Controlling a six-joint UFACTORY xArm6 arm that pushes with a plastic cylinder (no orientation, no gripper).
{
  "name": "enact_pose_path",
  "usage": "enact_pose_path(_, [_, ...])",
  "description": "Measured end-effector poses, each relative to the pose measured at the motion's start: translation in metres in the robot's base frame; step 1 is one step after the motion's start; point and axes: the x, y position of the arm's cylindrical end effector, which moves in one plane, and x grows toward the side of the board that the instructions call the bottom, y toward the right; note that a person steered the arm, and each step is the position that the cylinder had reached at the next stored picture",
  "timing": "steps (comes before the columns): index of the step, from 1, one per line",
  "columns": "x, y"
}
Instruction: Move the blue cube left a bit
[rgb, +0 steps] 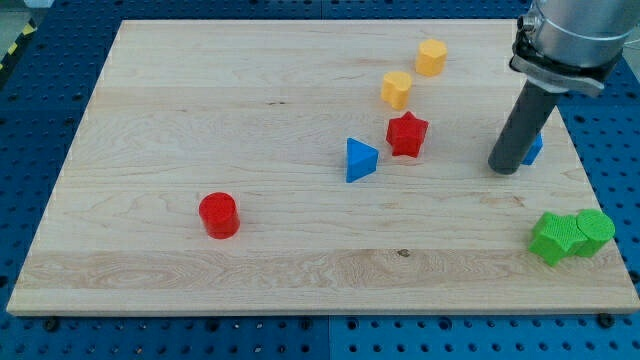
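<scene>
The blue cube (535, 149) sits near the board's right edge, mostly hidden behind my rod; only a small blue corner shows. My tip (503, 167) rests on the board just left of the cube, touching or nearly touching it. A blue triangular block (359, 160) lies near the board's middle, well to the left of my tip.
A red star block (407, 134) sits left of my tip. Two yellow blocks (397, 89) (431, 57) lie toward the view's top. A red cylinder (218, 215) is at lower left. Two green blocks (555, 238) (594, 231) sit at the lower right. The wooden board (200, 100) lies on a blue table.
</scene>
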Motion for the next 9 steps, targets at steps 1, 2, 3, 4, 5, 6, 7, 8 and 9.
enact_pose_path(1, [-0.008, 0.002])
enact_pose_path(2, [0.006, 0.006])
enact_pose_path(3, [0.039, 0.031])
enact_pose_path(4, [0.039, 0.060])
enact_pose_path(5, [0.027, 0.068])
enact_pose_path(6, [0.007, 0.066])
enact_pose_path(7, [-0.012, 0.063])
enact_pose_path(8, [-0.027, 0.062])
enact_pose_path(9, [-0.029, 0.063])
